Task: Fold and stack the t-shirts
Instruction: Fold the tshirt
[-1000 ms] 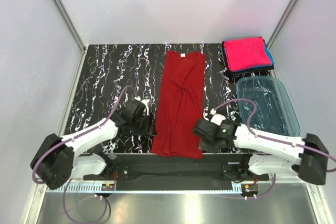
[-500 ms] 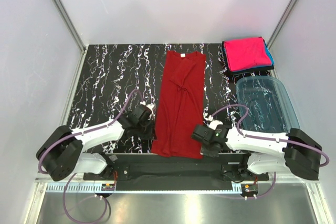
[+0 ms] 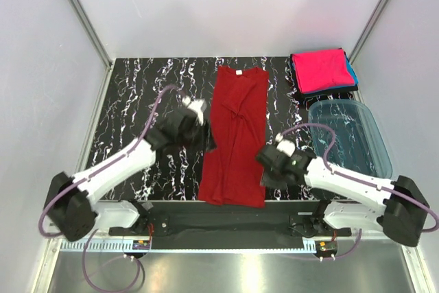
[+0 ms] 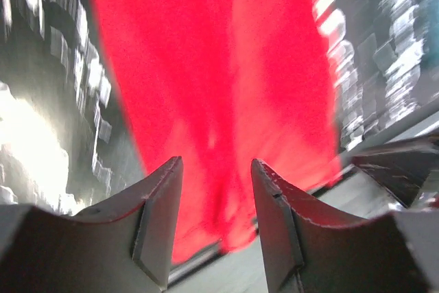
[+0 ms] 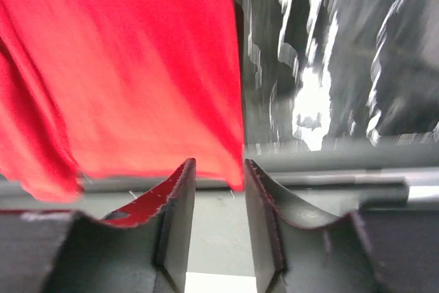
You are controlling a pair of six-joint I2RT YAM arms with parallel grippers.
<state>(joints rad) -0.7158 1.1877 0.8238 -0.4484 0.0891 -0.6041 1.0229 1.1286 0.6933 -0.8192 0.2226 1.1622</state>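
Red tee (image 3: 234,128): spread lengthwise, collar farthest. Left end effector (image 4: 214,166), released, is held beside its left edge, mid-length; right end effector (image 5: 218,164), released, is held near its right hem corner.

Matt red cloth t-shirt (image 3: 235,128) — glossy marbled table (image 3: 137,94), translucent plastic tub (image 3: 351,143).

Left end effector (image 4: 216,164), 2 fingers apart, hangs over the blurred red t-shirt (image 4: 219,66).
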